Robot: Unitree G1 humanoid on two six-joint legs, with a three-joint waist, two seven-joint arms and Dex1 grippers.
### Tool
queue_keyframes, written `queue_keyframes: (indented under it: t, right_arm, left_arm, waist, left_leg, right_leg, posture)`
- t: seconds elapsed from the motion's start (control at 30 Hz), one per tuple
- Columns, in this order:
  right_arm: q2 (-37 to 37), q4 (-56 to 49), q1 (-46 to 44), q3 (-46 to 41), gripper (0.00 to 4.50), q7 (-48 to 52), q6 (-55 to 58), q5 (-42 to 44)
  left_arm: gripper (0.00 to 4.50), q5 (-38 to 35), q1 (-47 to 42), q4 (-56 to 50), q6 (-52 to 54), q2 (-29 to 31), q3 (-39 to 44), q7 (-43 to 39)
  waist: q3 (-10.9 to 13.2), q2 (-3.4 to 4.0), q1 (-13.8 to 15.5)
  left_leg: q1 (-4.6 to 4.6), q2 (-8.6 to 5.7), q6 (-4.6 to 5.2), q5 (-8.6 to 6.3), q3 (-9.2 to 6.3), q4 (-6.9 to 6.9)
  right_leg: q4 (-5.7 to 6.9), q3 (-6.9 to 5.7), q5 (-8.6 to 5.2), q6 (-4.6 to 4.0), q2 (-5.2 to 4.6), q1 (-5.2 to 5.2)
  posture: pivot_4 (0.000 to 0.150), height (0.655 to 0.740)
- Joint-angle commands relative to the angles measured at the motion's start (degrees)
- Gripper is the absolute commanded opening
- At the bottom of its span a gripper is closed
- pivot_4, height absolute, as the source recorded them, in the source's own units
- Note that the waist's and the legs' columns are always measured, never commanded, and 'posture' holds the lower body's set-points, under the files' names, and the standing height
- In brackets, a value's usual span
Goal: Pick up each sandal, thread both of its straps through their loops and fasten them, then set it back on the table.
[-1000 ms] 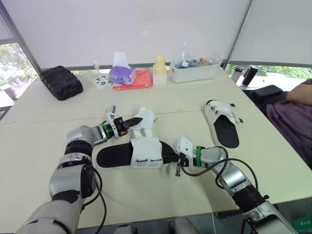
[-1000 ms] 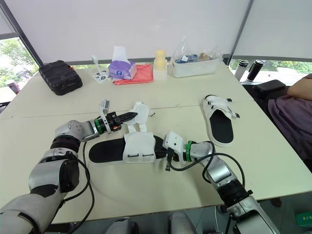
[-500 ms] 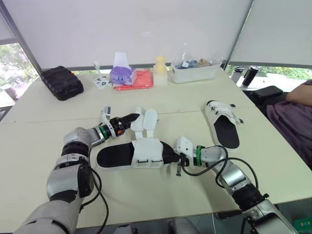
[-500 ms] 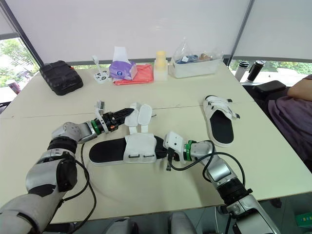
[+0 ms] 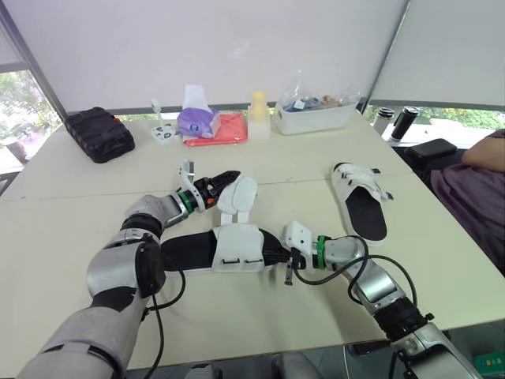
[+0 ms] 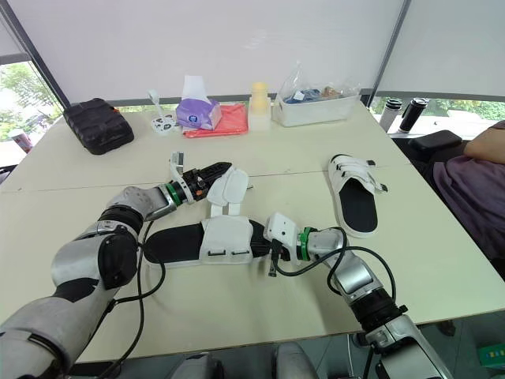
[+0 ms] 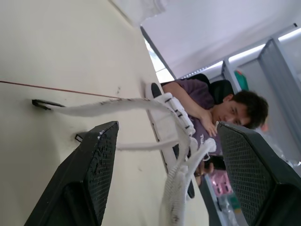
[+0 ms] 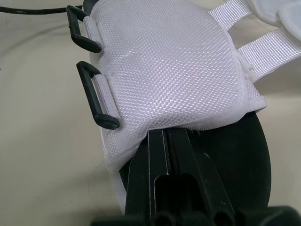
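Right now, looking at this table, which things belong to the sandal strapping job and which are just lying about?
Job: near sandal; its loose straps; left gripper, open around those straps; right gripper, at the sandal's upper; second sandal.
Lying about: black case; tissue pack; red cloth; pale bottle; clear tub; flasks.

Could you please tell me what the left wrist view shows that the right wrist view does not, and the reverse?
Left wrist view: the open left claw straddling loose white straps, with the second sandal and a seated person beyond. Right wrist view: the shut right claw tucked under the near sandal's white flap, beside two black loops and the black sole. Both: the straps and the cream table.
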Motion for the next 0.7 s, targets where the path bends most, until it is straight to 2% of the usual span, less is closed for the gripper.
queue_keyframes:
  t: [0.03, 0.13, 0.17, 0.23, 0.27, 0.3, 0.33, 0.4, 0.43, 0.6, 0.7]
  right_arm:
    - [-0.35, 5.35, 3.46, 3.09, 0.0, -1.71, 3.24, -5.28]
    - [-0.3, 5.17, 3.76, 3.03, 0.0, -2.09, 3.17, -5.43]
    - [-0.3, 5.17, 3.85, 3.01, 0.0, -2.21, 3.12, -5.46]
    - [-0.29, 5.18, 3.97, 2.96, 0.0, -2.6, 3.03, -5.58]
    - [-0.27, 5.15, 4.01, 2.9, 0.0, -2.8, 3.04, -5.6]
    - [-0.26, 5.1, 4.07, 2.82, 0.0, -2.97, 3.05, -5.58]
    - [-0.27, 5.07, 4.12, 2.75, 0.0, -3.1, 3.05, -5.55]
    - [-0.3, 5.05, 4.18, 2.7, 0.0, -3.23, 3.01, -5.49]
    - [-0.34, 5.11, 4.21, 2.7, 0.0, -3.27, 2.94, -5.49]
    - [-0.24, 5.26, 4.17, 2.8, 0.0, -3.42, 2.83, -5.52]
    - [-0.16, 5.6, 4.13, 2.82, 0.0, -3.43, 2.54, -5.51]
  left_arm:
    - [3.41, 1.42, -2.08, 0.46, -1.61, -1.27, 0.04, 0.81]
    - [3.41, 1.7, -2.33, 1.1, -3.05, -2.0, 1.18, 3.28]
    - [3.03, 1.76, -2.4, 1.26, -3.53, -2.23, 1.47, 4.07]
    - [2.66, 1.93, -2.51, 1.4, -4.03, -2.42, 1.61, 4.56]
    - [2.04, 2.05, -2.57, 1.4, -4.02, -2.37, 1.59, 4.45]
    - [1.78, 2.19, -2.64, 1.41, -3.94, -2.27, 1.58, 4.2]
    - [1.19, 2.41, -2.71, 1.39, -3.82, -2.07, 1.5, 3.82]
    - [0.29, 2.71, -2.81, 1.36, -3.59, -1.76, 1.54, 3.38]
    - [0.07, 2.78, -2.9, 1.3, -3.28, -1.36, 1.57, 2.97]
    - [0.07, 3.36, -3.56, 0.64, -0.9, 1.87, 0.93, -0.97]
    - [0.07, 5.84, -3.32, -0.15, 1.83, 4.38, -2.21, -6.28]
  waist:
    - [0.0, 0.0, 0.01]
    - [0.0, 0.0, -0.04]
    - [0.0, 0.0, -0.04]
    - [0.0, 0.0, -0.03]
    - [0.0, 0.0, -0.03]
    - [0.0, -0.01, -0.02]
    - [0.0, 0.0, -0.02]
    - [0.0, 0.0, -0.02]
    - [0.0, 0.0, -0.02]
    - [0.0, -0.01, -0.06]
    - [0.0, 0.0, -0.08]
  left_leg:
    - [0.01, -0.01, 0.0, 0.0, 0.0, 0.0]
    - [0.03, -0.01, 0.0, 0.0, 0.0, 0.0]
    - [0.03, 0.0, 0.0, 0.0, -0.01, 0.0]
    - [0.02, 0.0, 0.0, 0.0, -0.01, -0.01]
    - [0.03, 0.0, 0.0, 0.0, -0.01, -0.01]
    - [0.03, 0.0, 0.0, 0.0, -0.01, -0.01]
    - [0.03, 0.0, 0.0, 0.0, -0.01, -0.01]
    - [0.03, -0.01, 0.0, 0.0, -0.01, -0.01]
    - [0.03, -0.01, 0.0, 0.0, -0.01, -0.01]
    - [0.03, -0.01, 0.0, 0.0, -0.01, -0.01]
    - [0.04, -0.02, 0.0, 0.0, 0.0, -0.01]
  right_leg:
    - [0.0, 0.0, 0.0, 0.0, 0.0, 0.01]
    - [-0.01, 0.0, 0.0, 0.0, 0.01, 0.02]
    - [-0.01, 0.0, 0.0, 0.0, 0.01, 0.02]
    - [-0.01, 0.0, 0.0, 0.0, 0.01, 0.02]
    - [-0.02, 0.0, 0.0, 0.01, 0.0, 0.03]
    - [-0.02, 0.0, 0.0, 0.01, 0.0, 0.04]
    - [-0.02, -0.01, 0.0, 0.01, 0.01, 0.04]
    - [-0.02, -0.01, 0.0, 0.01, 0.01, 0.04]
    - [-0.02, -0.01, 0.0, 0.01, 0.01, 0.04]
    - [-0.02, -0.01, 0.0, 0.01, 0.03, 0.04]
    - [-0.03, -0.01, 0.0, 0.01, 0.04, 0.05]
  posture:
    - [0.15, 0.74]
    - [0.15, 0.74]
    - [0.15, 0.74]
    - [0.15, 0.74]
    - [0.15, 0.74]
    - [0.15, 0.74]
    - [0.15, 0.74]
    - [0.15, 0.74]
    - [0.15, 0.74]
    - [0.15, 0.74]
    - [0.15, 0.74]
